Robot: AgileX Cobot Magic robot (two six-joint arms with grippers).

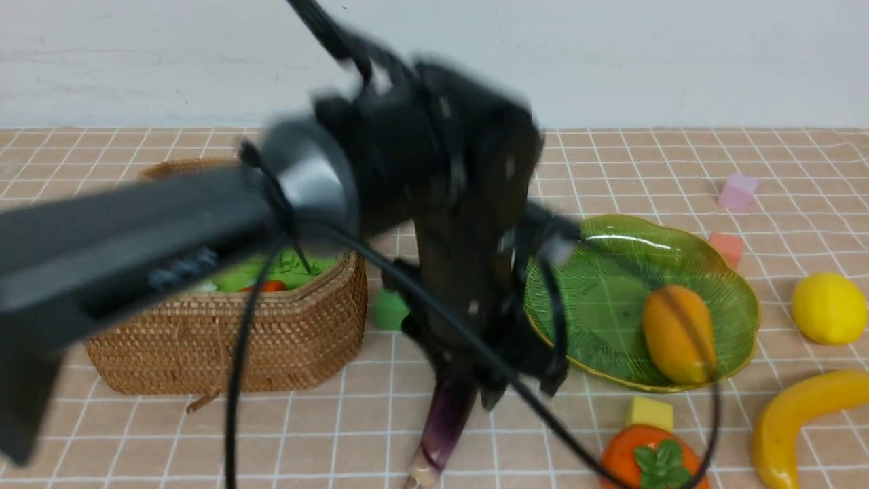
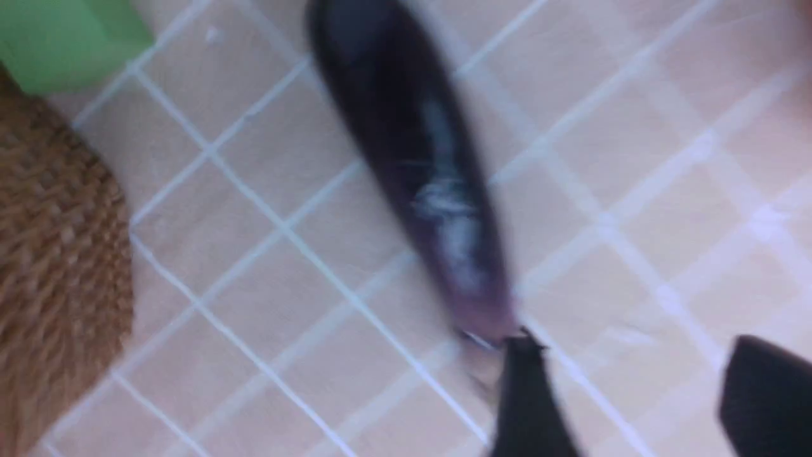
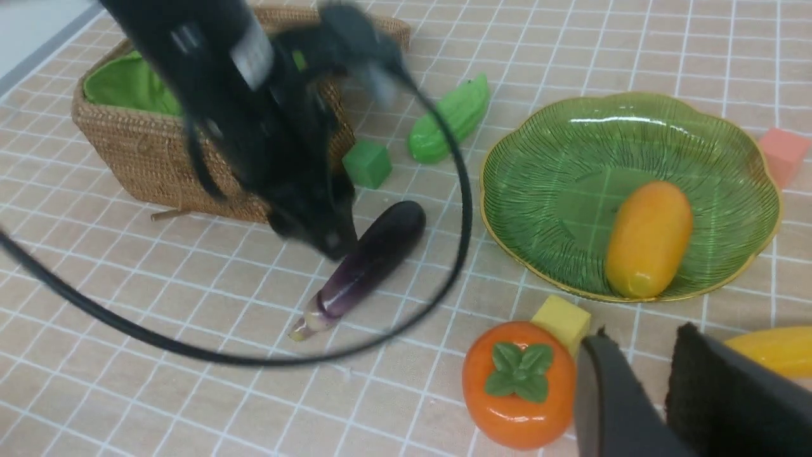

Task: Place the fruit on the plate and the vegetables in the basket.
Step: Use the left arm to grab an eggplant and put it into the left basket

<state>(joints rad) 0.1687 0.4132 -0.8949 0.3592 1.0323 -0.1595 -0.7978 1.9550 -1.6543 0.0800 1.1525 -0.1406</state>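
The dark purple eggplant [image 1: 448, 414] lies on the cloth between basket [image 1: 224, 346] and plate [image 1: 611, 299]. My left gripper [image 2: 634, 387] hangs low over it, open, with only cloth between its fingers; the eggplant's pale end [image 2: 482, 317] sits just outside one fingertip [image 2: 526, 381]. The mango [image 1: 679, 333] rests on the plate. A red chili [image 1: 271, 286] shows inside the basket. The pea pod [image 3: 450, 120] lies behind the eggplant. Persimmon [image 3: 517, 384], banana [image 1: 794, 414] and lemon [image 1: 828, 305] lie on the cloth. My right gripper [image 3: 641, 336] hovers beside the persimmon, narrowly open and empty.
A green cube [image 1: 390, 309] sits by the basket's near corner. A yellow cube [image 1: 648, 411] lies between persimmon and plate. Two pink cubes [image 1: 736, 191] [image 1: 726, 246] lie behind the plate. The left arm's cable [image 3: 444, 254] loops over the eggplant area.
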